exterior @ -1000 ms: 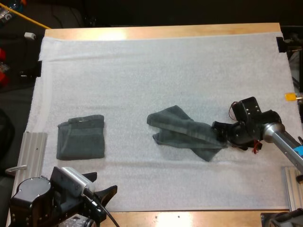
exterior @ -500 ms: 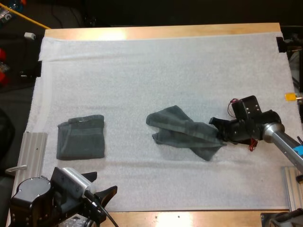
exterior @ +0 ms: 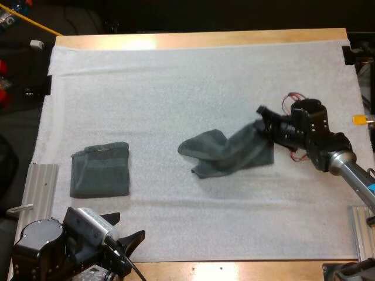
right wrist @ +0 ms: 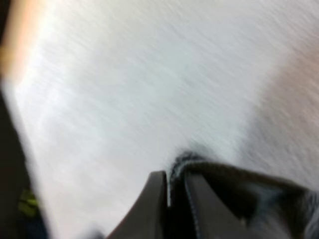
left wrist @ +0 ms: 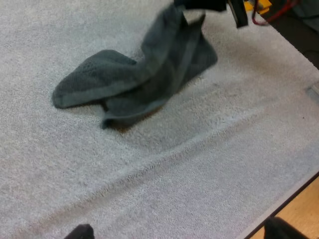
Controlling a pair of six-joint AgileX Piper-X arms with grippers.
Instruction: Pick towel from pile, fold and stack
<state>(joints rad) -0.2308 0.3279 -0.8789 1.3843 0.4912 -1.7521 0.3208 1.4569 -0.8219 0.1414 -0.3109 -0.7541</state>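
Right gripper (exterior: 265,122): pinches a corner of the crumpled towel (exterior: 225,153), right of centre in the high view; corner raised, rest lying on the mat (exterior: 176,82), likely to spread it for folding. Folded towel (exterior: 99,170): lower left, stack base. Left gripper (exterior: 128,228): spread, bottom left.

A white mat (exterior: 176,76) covers the wooden counter (exterior: 199,38); beyond its far edge the room is dark.

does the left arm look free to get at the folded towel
Probably yes: the folded towel lies flat on the mat just ahead of the left gripper, nothing between them; the right gripper is off at the crumpled towel.
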